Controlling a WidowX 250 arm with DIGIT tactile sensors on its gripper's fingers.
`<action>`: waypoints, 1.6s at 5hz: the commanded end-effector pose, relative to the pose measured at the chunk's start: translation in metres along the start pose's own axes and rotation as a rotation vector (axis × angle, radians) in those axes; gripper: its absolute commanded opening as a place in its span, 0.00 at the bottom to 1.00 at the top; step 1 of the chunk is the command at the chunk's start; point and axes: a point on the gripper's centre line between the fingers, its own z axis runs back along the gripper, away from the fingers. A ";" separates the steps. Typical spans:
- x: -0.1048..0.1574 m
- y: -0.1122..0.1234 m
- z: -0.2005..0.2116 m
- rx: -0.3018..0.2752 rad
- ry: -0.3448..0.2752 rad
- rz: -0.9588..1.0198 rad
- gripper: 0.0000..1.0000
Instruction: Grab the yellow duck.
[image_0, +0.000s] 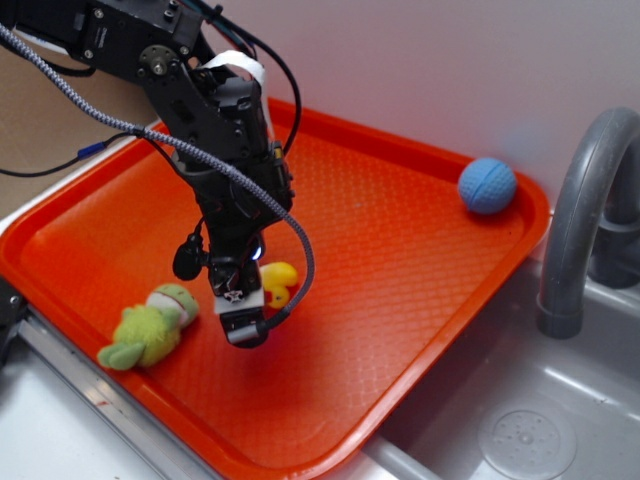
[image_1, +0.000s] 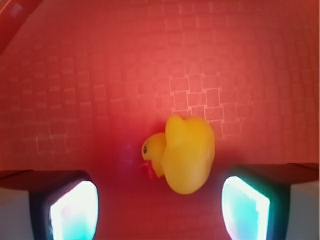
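The yellow duck (image_1: 184, 154) lies on the orange tray (image_0: 400, 250), its head and red-orange beak turned left in the wrist view. My gripper (image_1: 159, 207) hovers just above it, open, with a bright pad (image_1: 75, 210) at each lower corner and nothing between them; the duck sits just beyond the gap, nearer the right pad. From outside, the duck (image_0: 279, 282) peeks out at the right of the gripper (image_0: 243, 322), partly hidden by it.
A lime-green plush frog (image_0: 150, 328) lies on the tray just left of the gripper. A blue ball (image_0: 487, 186) rests near the tray's far right rim. A grey faucet (image_0: 580, 220) and sink (image_0: 520, 430) stand to the right.
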 end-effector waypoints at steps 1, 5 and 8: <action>0.001 -0.004 -0.002 0.002 -0.026 0.003 0.00; 0.022 0.002 -0.017 -0.078 0.009 -0.021 1.00; 0.032 -0.001 -0.023 -0.073 -0.026 -0.026 0.00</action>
